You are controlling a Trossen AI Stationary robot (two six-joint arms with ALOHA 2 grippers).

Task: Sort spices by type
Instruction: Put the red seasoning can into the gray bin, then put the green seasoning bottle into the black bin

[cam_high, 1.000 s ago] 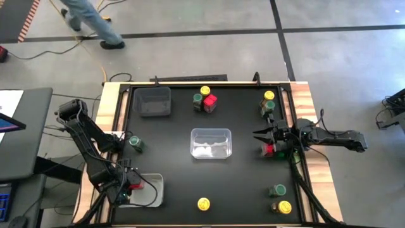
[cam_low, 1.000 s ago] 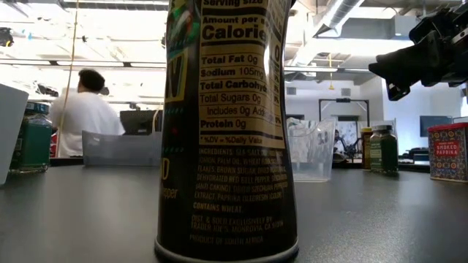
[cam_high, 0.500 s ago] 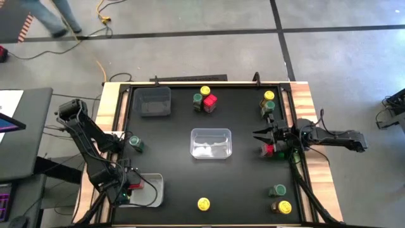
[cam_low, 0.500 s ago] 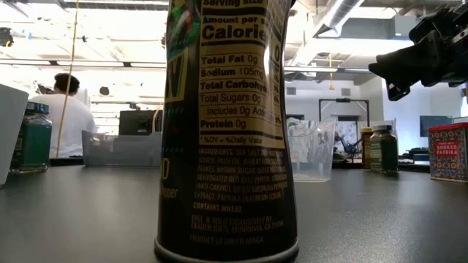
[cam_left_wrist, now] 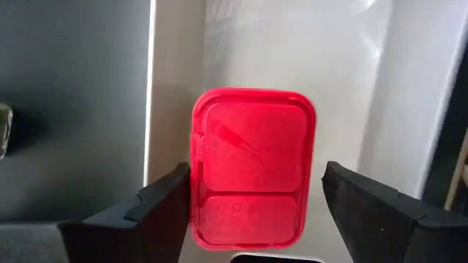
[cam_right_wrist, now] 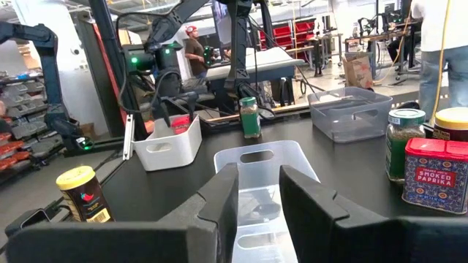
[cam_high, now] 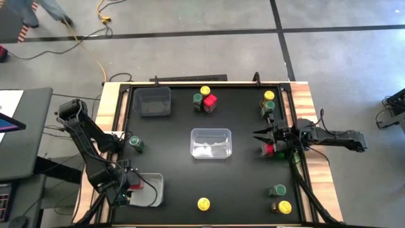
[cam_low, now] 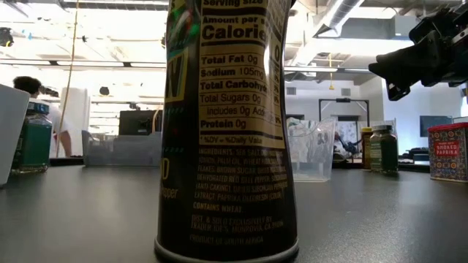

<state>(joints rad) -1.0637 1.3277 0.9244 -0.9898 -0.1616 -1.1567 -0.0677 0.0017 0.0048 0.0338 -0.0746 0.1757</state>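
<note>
A squarish red-topped spice jar stands upright on the floor of the white bin at the table's near left corner. My left gripper points down over it, open. One finger stands on each side of the lid, with a clear gap on one side and a thin one on the other. My right gripper waits level at the table's right edge, pointing left. Its fingers are a little apart with nothing between them. Other spices stand scattered: yellow, green, red.
A clear bin sits mid-table and a grey bin at the far left. More jars stand at the far right, under my right gripper and at the near right. One jar fills the low view.
Both arms and all jars have kept their places. A person beyond the table's far edge has walked off toward the left.
</note>
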